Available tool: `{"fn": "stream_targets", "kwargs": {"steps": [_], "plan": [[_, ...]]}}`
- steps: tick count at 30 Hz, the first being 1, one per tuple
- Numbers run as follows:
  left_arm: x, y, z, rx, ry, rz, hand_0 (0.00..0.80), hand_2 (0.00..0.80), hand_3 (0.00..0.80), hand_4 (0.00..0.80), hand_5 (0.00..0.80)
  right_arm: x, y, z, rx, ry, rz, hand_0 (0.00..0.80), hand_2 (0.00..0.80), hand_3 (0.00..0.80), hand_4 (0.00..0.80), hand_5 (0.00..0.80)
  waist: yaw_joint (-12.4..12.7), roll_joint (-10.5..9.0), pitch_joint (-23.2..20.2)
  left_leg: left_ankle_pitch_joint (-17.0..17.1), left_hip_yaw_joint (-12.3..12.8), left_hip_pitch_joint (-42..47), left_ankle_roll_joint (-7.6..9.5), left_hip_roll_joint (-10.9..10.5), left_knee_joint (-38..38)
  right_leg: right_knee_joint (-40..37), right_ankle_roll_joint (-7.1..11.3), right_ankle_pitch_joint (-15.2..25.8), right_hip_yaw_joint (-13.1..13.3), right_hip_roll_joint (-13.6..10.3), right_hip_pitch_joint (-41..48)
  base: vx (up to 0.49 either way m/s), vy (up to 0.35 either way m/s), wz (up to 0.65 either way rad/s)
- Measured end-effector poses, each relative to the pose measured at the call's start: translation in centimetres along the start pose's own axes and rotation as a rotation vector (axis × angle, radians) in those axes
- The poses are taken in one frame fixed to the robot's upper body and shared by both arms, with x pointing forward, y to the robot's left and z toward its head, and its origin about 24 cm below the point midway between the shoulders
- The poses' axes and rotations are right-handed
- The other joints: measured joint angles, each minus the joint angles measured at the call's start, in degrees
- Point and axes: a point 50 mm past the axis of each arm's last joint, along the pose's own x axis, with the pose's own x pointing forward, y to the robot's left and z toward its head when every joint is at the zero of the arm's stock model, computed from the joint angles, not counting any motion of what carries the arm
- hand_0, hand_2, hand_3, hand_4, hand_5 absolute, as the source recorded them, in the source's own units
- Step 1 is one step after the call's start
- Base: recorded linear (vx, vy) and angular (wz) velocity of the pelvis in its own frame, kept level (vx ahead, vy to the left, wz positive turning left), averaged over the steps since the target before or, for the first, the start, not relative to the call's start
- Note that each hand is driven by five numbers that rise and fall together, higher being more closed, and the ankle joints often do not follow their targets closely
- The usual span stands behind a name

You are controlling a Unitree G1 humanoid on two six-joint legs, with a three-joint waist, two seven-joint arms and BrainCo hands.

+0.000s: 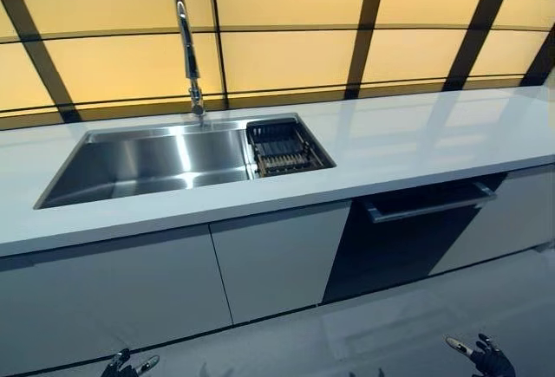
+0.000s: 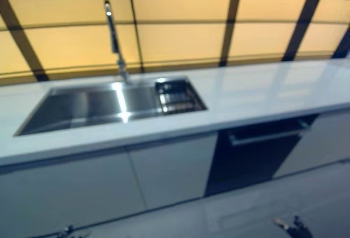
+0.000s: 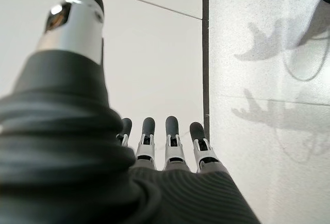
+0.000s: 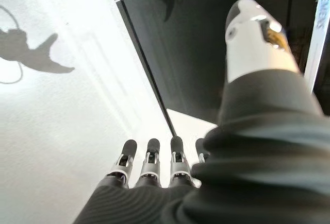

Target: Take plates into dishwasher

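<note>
Your left hand [image 3: 170,152] and right hand [image 4: 149,167] hang low, fingers straight and empty, well short of the closed dishwasher [image 1: 408,238] under the counter [image 1: 408,143].

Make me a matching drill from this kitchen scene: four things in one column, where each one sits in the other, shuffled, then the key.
Things:
1. faucet
2. dish rack
3. dishwasher
4. left hand

Places:
A. under the counter, right of the white cabinet doors
B. low by the floor, fingers straight, holding nothing
C. behind the sink, rising against the yellow wall
D. in the right end of the sink

Pairs: 1-C, 2-D, 3-A, 4-B
</note>
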Motion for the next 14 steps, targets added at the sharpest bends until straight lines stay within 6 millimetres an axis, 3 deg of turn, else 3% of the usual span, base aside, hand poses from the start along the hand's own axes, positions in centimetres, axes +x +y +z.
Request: {"fn": "stream_targets", "kwargs": {"steps": [5, 8, 14], "plan": [[0.4, 0.1, 1.1, 0.006, -0.026, -0.005, 0.000, 0.000, 0.000, 0.000, 0.000, 0.0, 0.8, -0.5, 0.008, 0.012, 0.019, 0.000, 0.000, 0.000, 0.000, 0.000, 0.10, -0.67, 0.01, 0.36, 0.34, -0.04, -0.35, 0.90, -0.80, -0.54, -0.80, 0.45, 0.00, 0.89, -0.46, -0.059, -0.096, -0.04], [0.5, 0.0, 0.9, 0.011, -0.010, -0.009, 0.000, 0.000, 0.000, 0.000, 0.000, -0.1, 1.5, -1.2, -0.009, 0.039, 0.040, 0.000, 0.000, 0.000, 0.000, 0.000, 0.16, -1.11, -0.01, 0.89, -0.01, -0.32, -1.33, 1.91, -1.12, -4.91, -1.80, 2.40, -0.22, 2.20, 1.16, -0.037, -0.114, 0.02], [0.5, -0.3, 0.8, 0.009, 0.003, -0.017, 0.000, 0.000, 0.000, 0.000, 0.000, 0.0, 1.6, -0.9, -0.008, 0.032, 0.043, 0.000, 0.000, 0.000, 0.000, 0.000, 0.16, -1.14, -0.12, 0.95, -0.32, -0.17, -2.68, 3.39, -1.12, -9.23, -2.95, 4.42, -0.89, 3.93, 3.63, -0.001, -0.050, 0.02]]}}
